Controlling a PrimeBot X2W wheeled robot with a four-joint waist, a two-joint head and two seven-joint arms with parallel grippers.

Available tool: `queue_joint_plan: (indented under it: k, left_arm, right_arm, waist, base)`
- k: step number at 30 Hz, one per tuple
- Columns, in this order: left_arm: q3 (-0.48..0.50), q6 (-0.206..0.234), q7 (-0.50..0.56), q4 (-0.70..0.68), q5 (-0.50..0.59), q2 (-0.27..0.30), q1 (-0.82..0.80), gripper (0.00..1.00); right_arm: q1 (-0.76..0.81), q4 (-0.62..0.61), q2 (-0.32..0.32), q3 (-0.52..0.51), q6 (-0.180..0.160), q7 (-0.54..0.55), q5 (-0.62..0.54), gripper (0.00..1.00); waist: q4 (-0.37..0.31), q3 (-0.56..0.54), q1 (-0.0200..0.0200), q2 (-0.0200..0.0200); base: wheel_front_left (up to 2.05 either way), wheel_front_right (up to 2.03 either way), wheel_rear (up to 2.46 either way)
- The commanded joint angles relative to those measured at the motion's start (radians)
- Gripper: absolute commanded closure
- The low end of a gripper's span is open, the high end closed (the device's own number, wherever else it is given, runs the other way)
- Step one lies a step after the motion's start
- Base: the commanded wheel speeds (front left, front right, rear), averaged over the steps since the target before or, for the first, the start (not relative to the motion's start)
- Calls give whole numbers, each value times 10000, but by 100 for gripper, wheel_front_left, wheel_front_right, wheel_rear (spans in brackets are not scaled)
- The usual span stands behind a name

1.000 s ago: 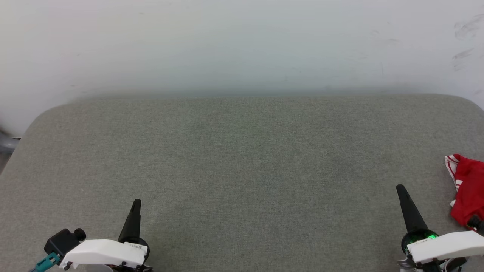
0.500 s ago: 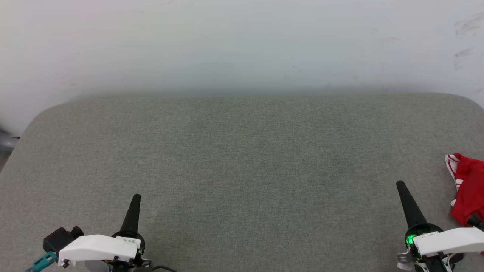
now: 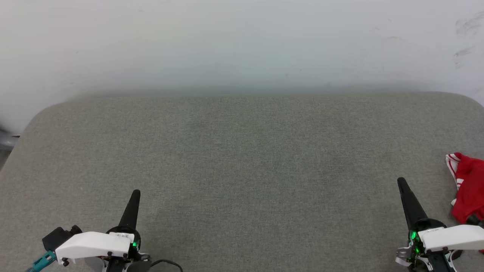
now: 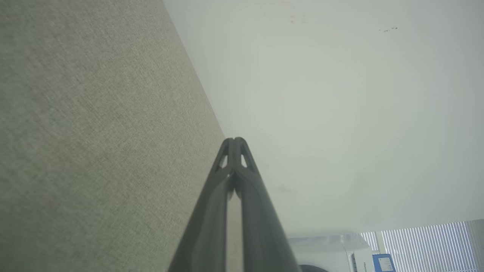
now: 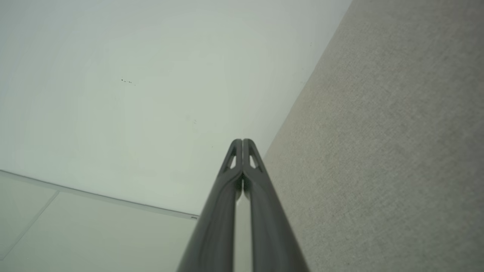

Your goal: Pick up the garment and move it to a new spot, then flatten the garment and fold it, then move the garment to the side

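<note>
Two hands, both pressed together with nothing between the fingers. The left hand [image 3: 135, 193] sits at the near-left of the counter [image 3: 242, 151] and the right hand [image 3: 401, 182] at the near-right. Both point away toward the wall [image 3: 242, 45]. The wrist views agree: fingertips meet and no cloth is pinched.

The shirt [image 3: 469, 181] is at the far right edge of the counter, just beside the right hand. The frame cuts most of it off. What shows is red cloth with a striped white-and-red trim at the top, and it looks rumpled rather than squared. The right arm's white casing overlaps its lower edge in the head view, so I can't tell if they touch.

My read on why:
- The low, symmetric pose of the hands looks like a neutral park. It leaves the wide grey middle of the counter unobstructed for the head camera.
- The shirt's spot fits two stages: a heap waiting to be lifted to the middle, or a shirt already set aside. Too little of it shows to tell whether it is folded, so I can't call which.

Handling guess: thin jersey knit will sag and bunch from a single pinch point.
</note>
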Motion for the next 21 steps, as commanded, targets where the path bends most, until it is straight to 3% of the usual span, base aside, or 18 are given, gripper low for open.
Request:
queue_joint_plan:
  k: [1,21]
  left_arm:
    - [56,-70,58,-24,-185,-4,-233,100]
    - [291,-188,458,146,-1664,-111,-441,100]
  right_arm:
    - [-238,14,-47,-20,-2,66,221,100]
    - [-529,490,-15,-71,-2,150,1818,100]
  waist:
    - [0,3,-1,-1]
    - [-2,66,-1,-1]
  base:
    - [0,0,0]
    - [0,0,0]
